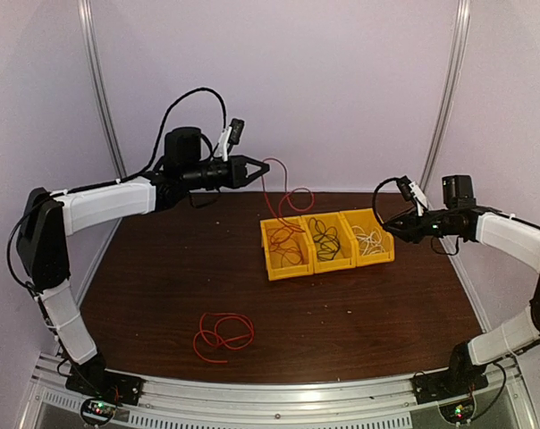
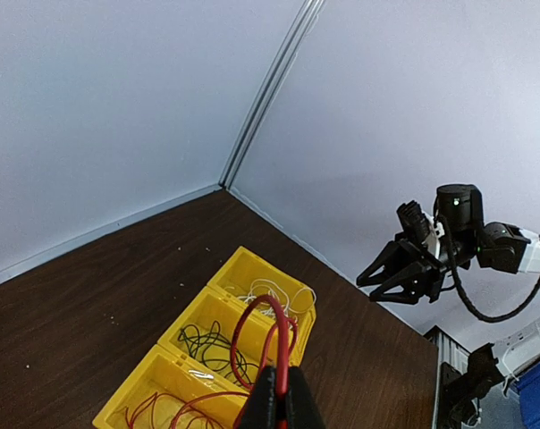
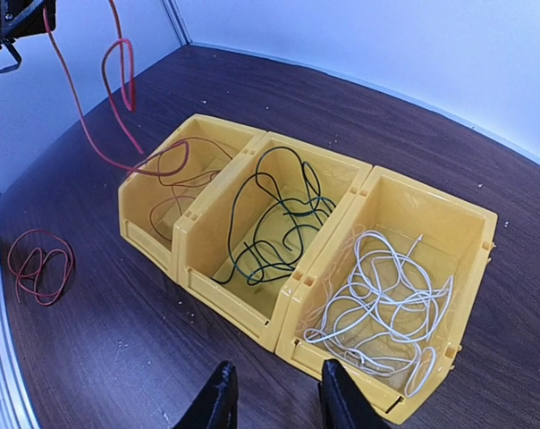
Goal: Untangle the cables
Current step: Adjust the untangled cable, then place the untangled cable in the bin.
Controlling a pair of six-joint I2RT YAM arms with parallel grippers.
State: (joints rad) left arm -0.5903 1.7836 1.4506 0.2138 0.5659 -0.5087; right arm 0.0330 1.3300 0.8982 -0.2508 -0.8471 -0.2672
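Observation:
My left gripper [image 1: 259,168] is raised at the back of the table, shut on a red cable [image 2: 243,326]. That cable hangs down in loops [image 3: 82,125] into the left yellow bin [image 1: 282,269]. A black cable [image 3: 270,214] lies coiled in the middle bin, and a white cable [image 3: 386,295] lies in the right bin. Another red coil [image 1: 221,335] rests on the table at the front left. My right gripper [image 3: 274,398] hovers open just right of the bins, with nothing between its fingers.
The three yellow bins [image 3: 279,308] stand joined in a row right of the table's centre. Pale walls with metal posts [image 1: 100,80] close in the back and sides. Both arm bases [image 1: 100,386] sit on the near rail.

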